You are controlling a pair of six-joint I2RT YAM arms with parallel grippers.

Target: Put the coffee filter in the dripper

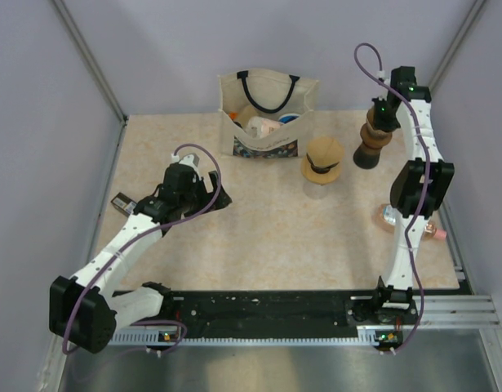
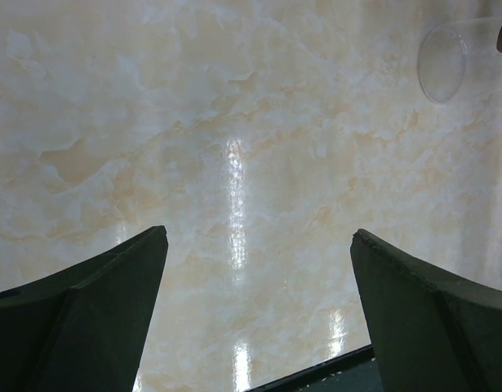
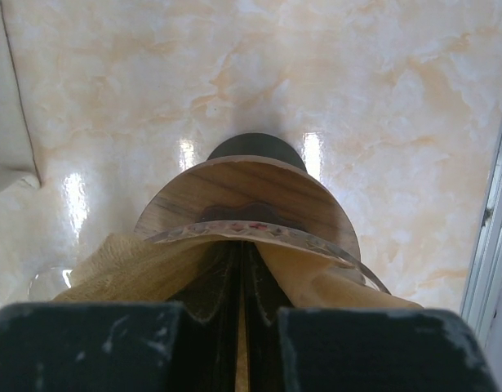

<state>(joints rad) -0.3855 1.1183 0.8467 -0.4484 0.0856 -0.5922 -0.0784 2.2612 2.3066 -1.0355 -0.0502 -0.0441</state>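
My right gripper (image 1: pixel 383 121) (image 3: pixel 242 245) is shut on the coffee filter (image 3: pixel 128 269), thin light-brown paper that spreads out on both sides of the fingers. A thin patterned arc crosses the paper's far edge. The gripper hangs right over the dark brown hourglass dripper (image 1: pixel 367 151), whose round wood-grain top with a dark centre (image 3: pixel 242 192) shows just beyond the fingertips. I cannot tell whether the paper touches it. Another object (image 1: pixel 322 159), tan with a dark band, stands on the table to the left of the dripper, apart from the gripper. My left gripper (image 1: pixel 220 198) (image 2: pixel 259 237) is open and empty over bare table.
A cream tote bag (image 1: pixel 267 114) (image 3: pixel 6 106) with items inside stands at the back centre. A clear bottle with a pink cap lies behind the right arm. A small black box (image 1: pixel 122 200) lies at the left. A metal rail (image 3: pixel 491 245) edges the right side.
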